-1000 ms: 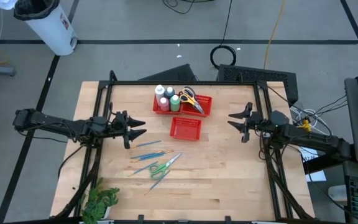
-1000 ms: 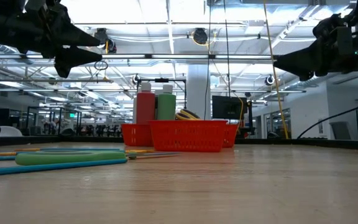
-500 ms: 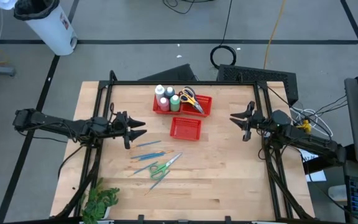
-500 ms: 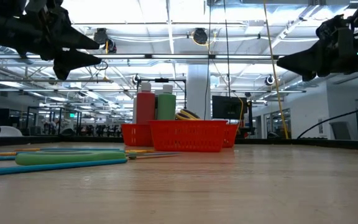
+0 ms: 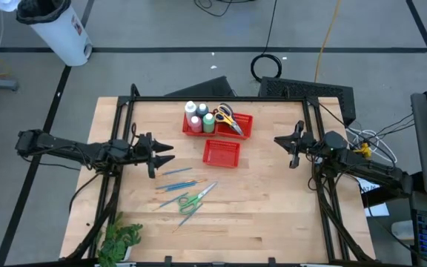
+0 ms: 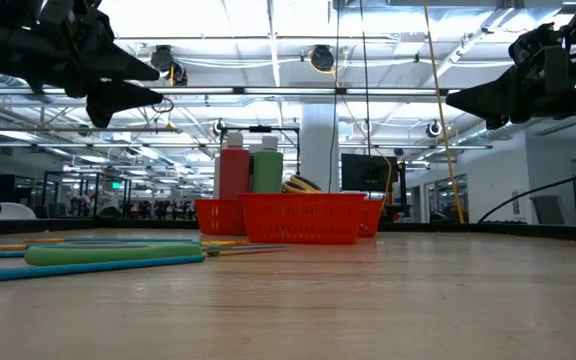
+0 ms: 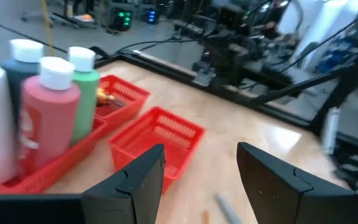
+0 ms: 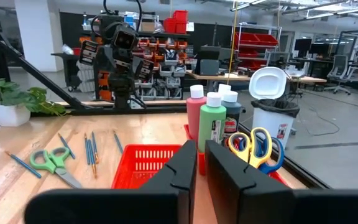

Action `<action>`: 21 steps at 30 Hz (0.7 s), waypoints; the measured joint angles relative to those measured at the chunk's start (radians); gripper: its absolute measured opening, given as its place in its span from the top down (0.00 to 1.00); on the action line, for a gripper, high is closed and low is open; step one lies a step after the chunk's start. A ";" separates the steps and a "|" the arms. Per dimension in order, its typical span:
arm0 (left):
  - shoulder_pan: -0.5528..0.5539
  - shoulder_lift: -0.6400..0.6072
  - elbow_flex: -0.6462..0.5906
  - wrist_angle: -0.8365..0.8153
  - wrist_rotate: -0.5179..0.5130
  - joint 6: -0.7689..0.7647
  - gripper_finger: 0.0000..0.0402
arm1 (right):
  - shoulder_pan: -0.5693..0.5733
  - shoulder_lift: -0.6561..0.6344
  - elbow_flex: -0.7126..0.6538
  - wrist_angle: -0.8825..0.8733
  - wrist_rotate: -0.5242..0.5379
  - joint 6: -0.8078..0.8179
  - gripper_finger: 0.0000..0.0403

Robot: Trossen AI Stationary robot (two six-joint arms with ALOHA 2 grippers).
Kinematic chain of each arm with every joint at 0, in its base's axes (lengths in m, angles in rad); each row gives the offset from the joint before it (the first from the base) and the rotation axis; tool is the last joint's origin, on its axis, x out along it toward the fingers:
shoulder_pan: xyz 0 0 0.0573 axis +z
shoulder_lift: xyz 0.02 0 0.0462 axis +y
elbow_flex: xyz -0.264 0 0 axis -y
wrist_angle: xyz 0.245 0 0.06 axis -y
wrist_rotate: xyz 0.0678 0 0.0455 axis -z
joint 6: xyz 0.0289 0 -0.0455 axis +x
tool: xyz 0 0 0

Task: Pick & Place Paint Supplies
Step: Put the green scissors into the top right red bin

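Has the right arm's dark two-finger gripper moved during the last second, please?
Yes. The right gripper has closed its fingers and drifted slightly toward the table's right edge, away from the empty red mesh basket, which stays put.

Three red mesh baskets (image 5: 222, 152) on wooden table (image 5: 273, 215), leafy plant (image 5: 118, 241), white bin (image 5: 58, 30)

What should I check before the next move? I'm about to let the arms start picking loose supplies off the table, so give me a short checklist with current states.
1. Left gripper open, nothing held: ok.
2. Right gripper open for a pick: not ok, its fingers are shut, empty.
3. Small empty red mesh basket free to receive items: ok.
4. Green-handled scissors lying loose on the wooden table, unobstructed: ok.
5. Thin blue brushes separate enough to grasp singly: cannot tell.
6. Both grippers raised above the table, clear of the white-capped paint bottles: ok.
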 joint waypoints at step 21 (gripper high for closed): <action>-0.407 0.698 0.586 -0.549 -0.012 -0.034 0.48 | 0.000 0.000 -0.001 0.001 0.000 0.000 0.94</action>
